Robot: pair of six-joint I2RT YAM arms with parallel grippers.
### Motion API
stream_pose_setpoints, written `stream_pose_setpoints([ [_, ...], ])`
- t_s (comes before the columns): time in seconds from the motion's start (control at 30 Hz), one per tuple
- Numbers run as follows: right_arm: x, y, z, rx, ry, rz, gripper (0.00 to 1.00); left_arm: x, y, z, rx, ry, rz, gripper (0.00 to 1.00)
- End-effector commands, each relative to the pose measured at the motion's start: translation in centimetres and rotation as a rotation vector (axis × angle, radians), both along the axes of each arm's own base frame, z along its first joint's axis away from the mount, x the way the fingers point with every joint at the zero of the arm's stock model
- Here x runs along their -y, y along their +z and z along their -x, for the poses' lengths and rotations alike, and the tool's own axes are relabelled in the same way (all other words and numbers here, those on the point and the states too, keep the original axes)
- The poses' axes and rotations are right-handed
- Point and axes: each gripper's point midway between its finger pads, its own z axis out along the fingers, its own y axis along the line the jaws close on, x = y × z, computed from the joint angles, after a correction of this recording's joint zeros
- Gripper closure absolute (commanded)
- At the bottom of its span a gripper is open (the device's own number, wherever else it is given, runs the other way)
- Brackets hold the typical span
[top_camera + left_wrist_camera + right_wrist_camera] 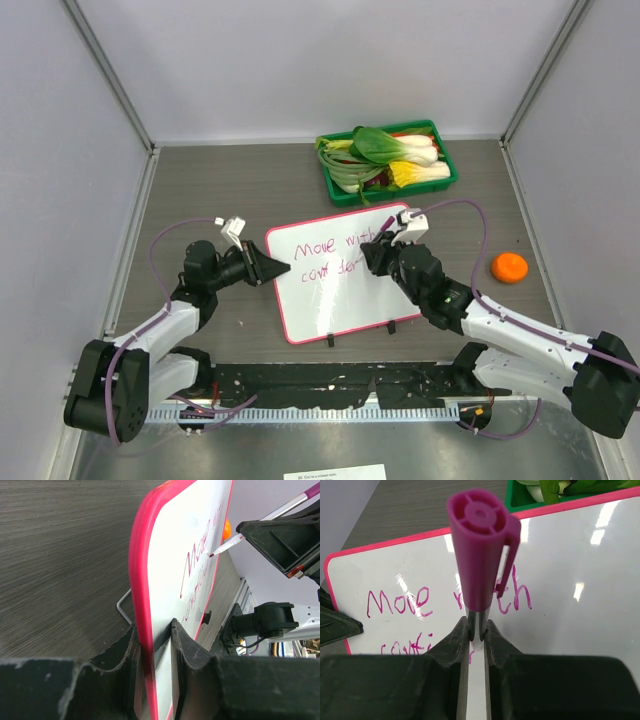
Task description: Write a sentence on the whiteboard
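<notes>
Top external: whiteboard (335, 300), long axis crosswise between arms; left jaws clamp its left edge; right jaws grip marker (479, 550), tip beside the writing.

Robot lab cell for sure — not a home
White panels (300, 60) in metal framing (110, 73) box in a grey table (200, 180), with the left arm (165, 325) and right arm (520, 335) bolted to a black rail (330, 385) at its near edge — purple cables (152, 260) looping everywhere.
</notes>
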Motion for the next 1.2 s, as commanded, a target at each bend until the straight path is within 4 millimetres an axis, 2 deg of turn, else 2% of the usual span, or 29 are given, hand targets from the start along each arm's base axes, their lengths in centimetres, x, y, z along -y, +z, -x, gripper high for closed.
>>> stream_pose_setpoints([
  [0.0, 0.7, -0.1, 0.1, 0.001, -0.018, 0.002, 0.99, -1.3, -2.2, -1.0, 0.037, 0.067, -0.102, 1.00],
  [0.43, 0.9, -2.0, 1.1, -0.037, 0.008, 0.014, 0.99, -1.3, -2.3, -1.0, 0.034, 0.068, -0.104, 1.00],
  [0.6, 1.1, -1.8, 1.3, -0.034, 0.013, 0.011, 0.99, -1.3, -2.3, -1.0, 0.034, 0.070, -0.104, 1.00],
  [0.67, 1.0, -1.2, 1.3, -0.022, 0.017, 0.004, 0.99, -1.3, -2.2, -1.0, 0.034, 0.070, -0.103, 1.00],
  [0.97, 0.1, 4.1, 0.6, 0.058, 0.022, -0.103, 0.99, -1.3, -2.2, -1.0, 0.037, 0.068, -0.103, 1.00],
  [1.17, 0.6, 4.7, -0.2, 0.073, -0.012, -0.099, 0.99, -1.3, -2.2, -1.0, 0.036, 0.068, -0.105, 1.00],
])
